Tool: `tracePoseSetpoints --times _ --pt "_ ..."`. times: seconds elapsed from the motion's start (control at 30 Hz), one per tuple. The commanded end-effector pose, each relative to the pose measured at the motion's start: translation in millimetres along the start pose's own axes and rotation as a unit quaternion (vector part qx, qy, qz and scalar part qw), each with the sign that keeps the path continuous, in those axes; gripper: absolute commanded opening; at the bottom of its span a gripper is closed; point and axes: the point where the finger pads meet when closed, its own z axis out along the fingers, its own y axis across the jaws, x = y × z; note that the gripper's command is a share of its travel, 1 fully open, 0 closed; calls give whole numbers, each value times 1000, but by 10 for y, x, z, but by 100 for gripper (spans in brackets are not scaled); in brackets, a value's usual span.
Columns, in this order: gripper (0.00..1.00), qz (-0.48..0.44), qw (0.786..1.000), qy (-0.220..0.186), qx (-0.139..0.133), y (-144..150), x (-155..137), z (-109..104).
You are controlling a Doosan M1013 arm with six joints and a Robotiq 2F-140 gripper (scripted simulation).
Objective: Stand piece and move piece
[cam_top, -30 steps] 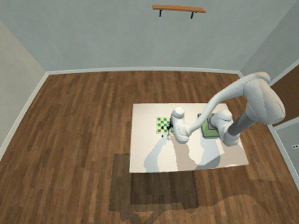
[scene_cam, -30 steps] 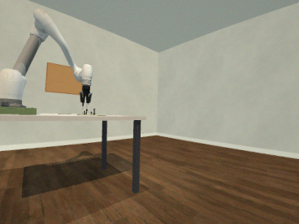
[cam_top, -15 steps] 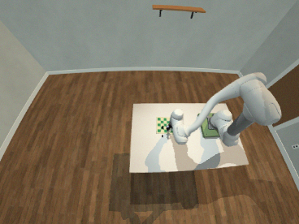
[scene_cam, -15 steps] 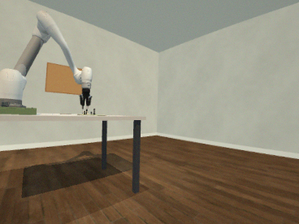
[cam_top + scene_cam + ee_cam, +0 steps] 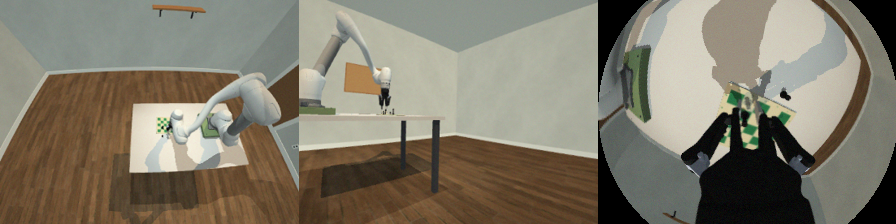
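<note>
The green-and-white chessboard (image 5: 163, 123) lies on the white table; it also shows in the wrist view (image 5: 756, 117). A dark piece (image 5: 162, 136) stands upright on the table just off the board's near edge, and shows in the side view (image 5: 393, 110) and the wrist view (image 5: 784, 92). My gripper (image 5: 169, 130) (image 5: 384, 106) hangs a little above the board's near side. Its fingers stand partly open. A dark piece (image 5: 750, 104) shows between the fingertips; I cannot tell whether they touch it. Other small pieces on the board are too small to make out.
The arm's green base plate (image 5: 209, 126) (image 5: 315, 109) sits at the right of the table. The table's edges run well clear of the board on its left and near sides. A wooden shelf (image 5: 179, 9) hangs on the far wall.
</note>
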Motion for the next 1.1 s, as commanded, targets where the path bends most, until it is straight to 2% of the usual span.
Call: tracePoseSetpoints --times 0.0,0.8,0.83,1.07 --pt "22 0 1000 0 0 0 0 -1" --pt "22 0 1000 0 0 0 0 -1" --pt "0 0 1000 0 0 0 0 -1" --pt "0 0 1000 0 0 0 0 -1"
